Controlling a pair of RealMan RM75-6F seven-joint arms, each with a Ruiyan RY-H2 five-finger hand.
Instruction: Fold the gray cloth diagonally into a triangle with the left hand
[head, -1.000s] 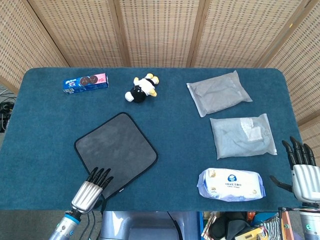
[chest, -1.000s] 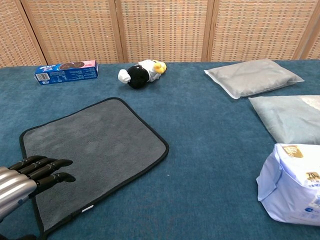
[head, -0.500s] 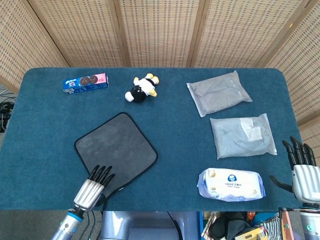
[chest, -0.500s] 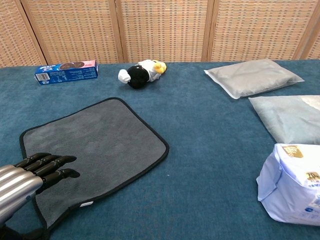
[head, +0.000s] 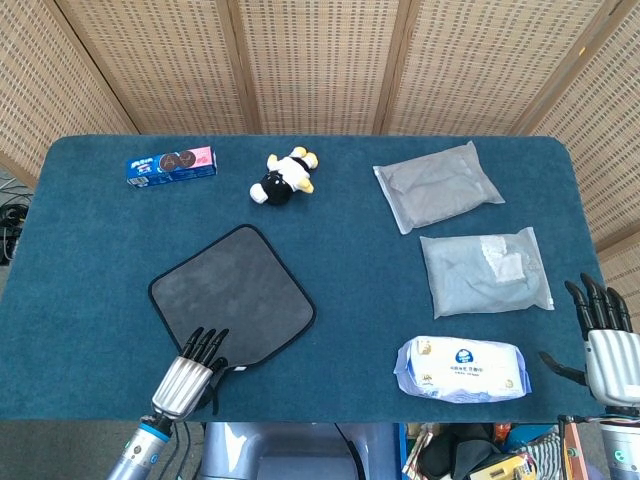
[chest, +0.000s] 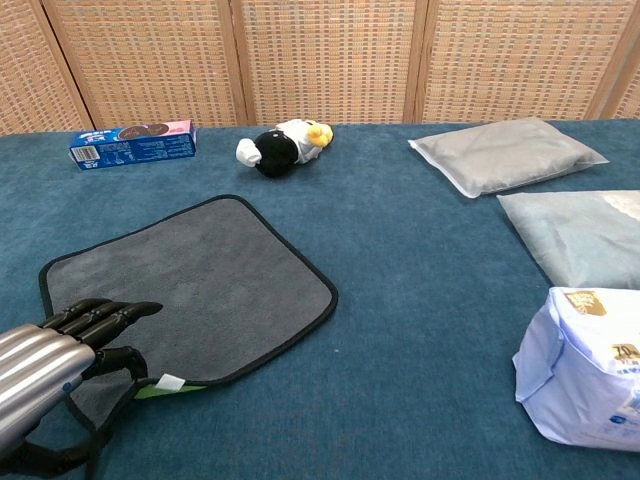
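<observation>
Gray microfibre cloth with black stitched edging (head: 232, 295) lies flat on the teal carpeted table (head: 350, 270), toward seven o'clock from the table's centre, turned so that its corners point like a diamond. Its near corner, at six o'clock of the cloth, is lifted and curled back in the chest view, showing a small white tag and a green underside beside the silver-and-black left hand (chest: 75, 335). That hand rests over this near corner with its dark fingers (chest: 120, 312) extended together along the fabric and the thumb tucked beneath at the raised edge; whether the corner is truly pinched cannot be told. The right hand (head: 605, 345) sits off the table's edge at four o'clock, fingers spread upward and holding nothing. At eleven o'clock lies a blue and pink biscuit box (head: 171, 165), and at twelve o'clock a black, white and yellow plush toy (head: 284, 177). Two clear plastic-wrapped gray bundles (head: 437, 186) (head: 485, 271) occupy two and three o'clock, with a white and blue pack of wet wipes (head: 461, 369) at five o'clock.
</observation>
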